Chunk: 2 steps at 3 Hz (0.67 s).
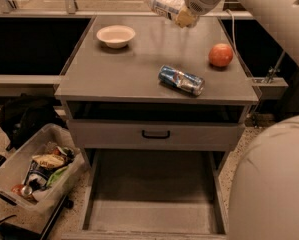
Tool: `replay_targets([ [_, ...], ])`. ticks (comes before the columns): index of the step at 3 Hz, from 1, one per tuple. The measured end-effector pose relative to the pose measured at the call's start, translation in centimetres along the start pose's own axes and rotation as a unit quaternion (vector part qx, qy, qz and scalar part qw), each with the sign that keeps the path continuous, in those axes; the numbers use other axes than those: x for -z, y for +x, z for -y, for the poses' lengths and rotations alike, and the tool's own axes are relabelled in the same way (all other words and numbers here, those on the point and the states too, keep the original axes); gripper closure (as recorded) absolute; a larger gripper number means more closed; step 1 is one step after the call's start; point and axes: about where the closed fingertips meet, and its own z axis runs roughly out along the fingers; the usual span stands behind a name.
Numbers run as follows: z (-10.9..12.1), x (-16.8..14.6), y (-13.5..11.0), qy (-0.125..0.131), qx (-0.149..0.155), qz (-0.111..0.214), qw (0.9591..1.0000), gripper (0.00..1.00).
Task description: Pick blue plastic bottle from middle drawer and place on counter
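The blue plastic bottle, clear with a pale label and a white cap, hangs tilted above the far edge of the counter. My gripper is shut on its base end, and the white arm reaches in from the upper right. The bottle touches nothing else. Below, the middle drawer stands pulled out, its grey floor bare.
On the counter sit a white bowl at the back left, a red-orange fruit at the right and a blue drink can lying on its side. A shut drawer front with a black handle is above the open drawer. A bin of litter stands on the floor at left.
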Motion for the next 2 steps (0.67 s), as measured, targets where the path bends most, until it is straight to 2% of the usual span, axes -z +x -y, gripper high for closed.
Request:
replay_targets([
  [1,-0.6,-0.8,0.7,-0.032,-0.010,0.003,0.9994,1.00],
  [2,-1.6,1.1,1.4,-0.050,-0.049,0.037,0.9968,1.00],
])
